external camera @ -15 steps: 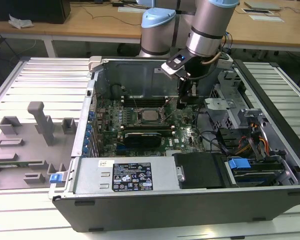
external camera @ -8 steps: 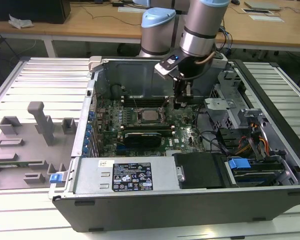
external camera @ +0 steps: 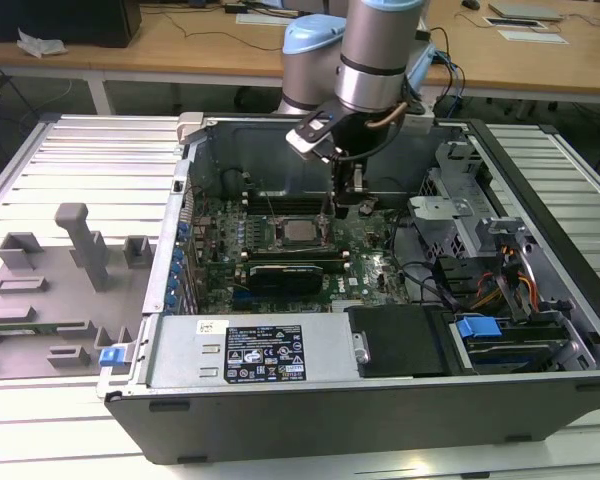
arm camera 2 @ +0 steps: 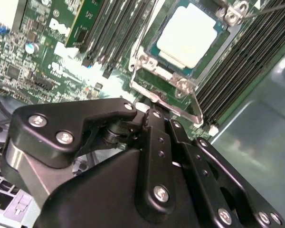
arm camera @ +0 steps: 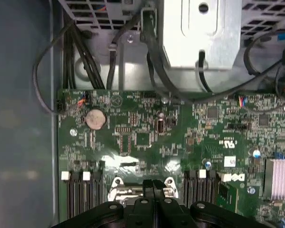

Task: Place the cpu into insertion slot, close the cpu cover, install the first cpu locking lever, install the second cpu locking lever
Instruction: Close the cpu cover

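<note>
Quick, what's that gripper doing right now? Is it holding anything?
Gripper: shut, with its fingertips together and nothing visible between them. Its tip is close to the edge of the cpu cover, which lies around the seated cpu.

Open computer case (external camera: 380, 425) on slatted table (external camera: 100, 160). Grey fixture blocks (external camera: 85, 245) beside case, exterior view's left. Labelled power supply (external camera: 250, 350) inside case, along near wall. Wooden desks (external camera: 180, 45) beyond case.

exterior view: high, looking down into whole case (external camera: 380, 420) | both wrist views: close above shared motherboard (arm camera 2: 42, 52) (arm camera: 142, 114)
</note>
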`<move>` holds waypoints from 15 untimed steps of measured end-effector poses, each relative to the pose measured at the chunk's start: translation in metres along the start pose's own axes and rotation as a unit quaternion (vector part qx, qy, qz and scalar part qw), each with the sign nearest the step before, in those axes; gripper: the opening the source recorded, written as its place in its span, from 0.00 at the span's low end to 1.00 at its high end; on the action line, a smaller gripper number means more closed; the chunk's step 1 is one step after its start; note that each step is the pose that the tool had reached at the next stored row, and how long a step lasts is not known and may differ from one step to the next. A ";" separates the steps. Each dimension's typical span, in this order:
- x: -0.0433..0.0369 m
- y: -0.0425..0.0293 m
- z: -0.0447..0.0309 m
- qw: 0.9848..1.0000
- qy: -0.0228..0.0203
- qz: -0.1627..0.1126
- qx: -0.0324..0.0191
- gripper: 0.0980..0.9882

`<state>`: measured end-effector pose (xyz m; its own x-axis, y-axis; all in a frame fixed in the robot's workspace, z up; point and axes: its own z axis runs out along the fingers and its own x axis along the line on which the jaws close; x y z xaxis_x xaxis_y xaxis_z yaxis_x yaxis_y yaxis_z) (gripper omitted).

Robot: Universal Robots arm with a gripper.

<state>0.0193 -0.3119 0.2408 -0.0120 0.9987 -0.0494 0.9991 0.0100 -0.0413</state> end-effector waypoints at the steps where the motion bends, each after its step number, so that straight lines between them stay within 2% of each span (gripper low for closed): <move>1: 0.0000 -0.0020 0.0001 1.000 0.000 0.000 -0.001 0.01; 3: 0.0001 -0.0089 0.0004 1.000 0.000 0.000 -0.002 0.01; 9: 0.0003 -0.0197 0.0009 1.000 0.000 0.000 -0.005 0.01; 11: 0.0005 -0.0335 0.0029 1.000 0.000 0.001 -0.010 0.01; 12: -0.0002 -0.0444 0.0068 1.000 0.000 0.001 -0.015 0.01; 13: -0.0010 -0.0559 0.0115 1.000 0.000 0.001 -0.024 0.01; 15: -0.0012 -0.0619 0.0161 1.000 0.000 0.001 -0.027 0.01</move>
<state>-0.0432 -0.3146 0.2273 -0.0093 0.9987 -0.0495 0.9999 0.0099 0.0126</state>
